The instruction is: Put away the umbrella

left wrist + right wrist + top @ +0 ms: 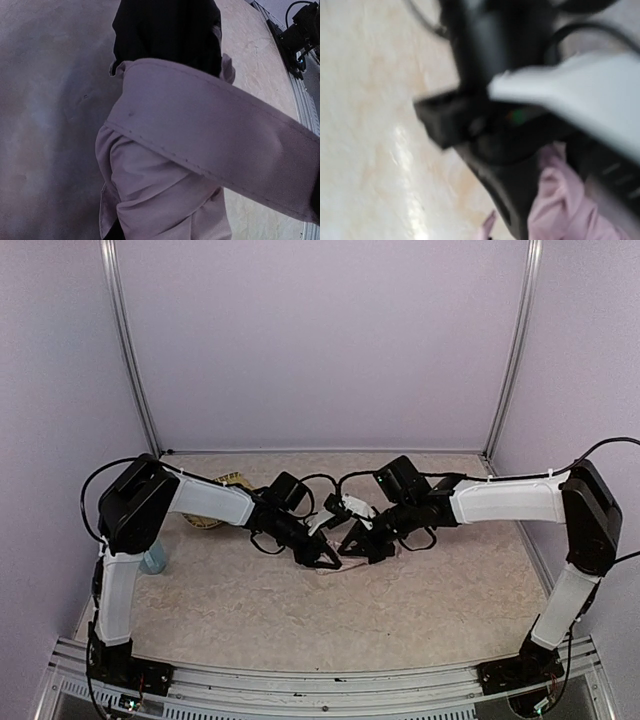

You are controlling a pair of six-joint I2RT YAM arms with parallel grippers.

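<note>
2 arms meet at the middle of the table, the pale pink umbrella bunched between them.

The left gripper and right gripper sit low over the tabletop, tips almost touching, and from above they hide nearly all of the umbrella. The left wrist view is filled with crumpled pink fabric. A flat stitched strap of the same cloth crosses in front of it, and black lining shows at the top. The right wrist view is badly blurred. It shows a dark gripper body, a white arm link and what seems to be pink fabric at the lower right. Whether either pincer is spread or pinching the cloth cannot be told, since no fingertips show clearly. A woven tray lies behind the left arm, well apart from the umbrella.
</note>
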